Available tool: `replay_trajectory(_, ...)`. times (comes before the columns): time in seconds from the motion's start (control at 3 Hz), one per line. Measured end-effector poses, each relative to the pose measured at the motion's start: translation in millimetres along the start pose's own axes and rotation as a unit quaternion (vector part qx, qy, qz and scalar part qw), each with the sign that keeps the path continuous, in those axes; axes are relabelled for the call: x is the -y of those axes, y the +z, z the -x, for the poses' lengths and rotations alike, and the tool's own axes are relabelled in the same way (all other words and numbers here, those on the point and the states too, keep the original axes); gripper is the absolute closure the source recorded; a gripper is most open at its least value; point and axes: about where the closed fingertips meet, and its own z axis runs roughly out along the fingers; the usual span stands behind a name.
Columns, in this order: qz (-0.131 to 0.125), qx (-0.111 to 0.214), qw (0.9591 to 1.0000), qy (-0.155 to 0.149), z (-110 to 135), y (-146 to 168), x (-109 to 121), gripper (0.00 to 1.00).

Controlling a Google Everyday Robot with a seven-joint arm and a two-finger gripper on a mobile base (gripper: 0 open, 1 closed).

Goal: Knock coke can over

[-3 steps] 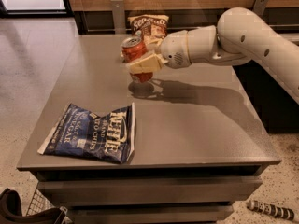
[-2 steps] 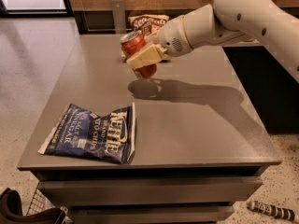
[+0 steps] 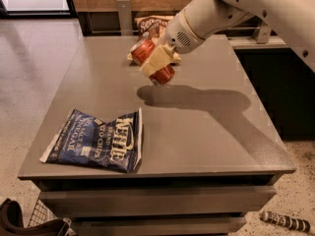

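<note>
The coke can [image 3: 144, 48], red with a silver top, is tilted with its top to the upper left. It hangs in the air above the far middle of the grey table [image 3: 197, 136], and its shadow lies on the tabletop just below it. My gripper [image 3: 155, 62] comes in from the upper right on the white arm and is shut on the coke can. One cream-coloured finger [image 3: 157, 57] lies across the can's middle, and the can's red bottom end shows below it.
A blue Kettle chip bag [image 3: 96, 139] lies flat at the table's front left. A brown chip bag [image 3: 150, 24] stands at the far edge behind the can. A wire basket [image 3: 42, 220] and a striped object [image 3: 288, 221] are on the floor.
The arm has swung higher. The can stays in the gripper, now tilted further over and a little higher above the table.
</note>
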Motion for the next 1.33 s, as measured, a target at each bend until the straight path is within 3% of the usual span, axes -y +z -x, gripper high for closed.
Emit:
replay_trajectory(0.33, 0.000, -0.054, 0.9985, 0.000, -14, 12, -6, 1.00)
replay_trajectory(0.67, 0.014, -0.087, 0.9961, -0.009, -27, 34, -13, 1.00)
replay_trajectory(1.0, 0.038, -0.117, 0.9922, -0.021, -38, 63, -20, 1.00)
replay_trajectory(1.33, 0.055, -0.121, 0.9910, -0.020, -48, 82, -26, 1.00)
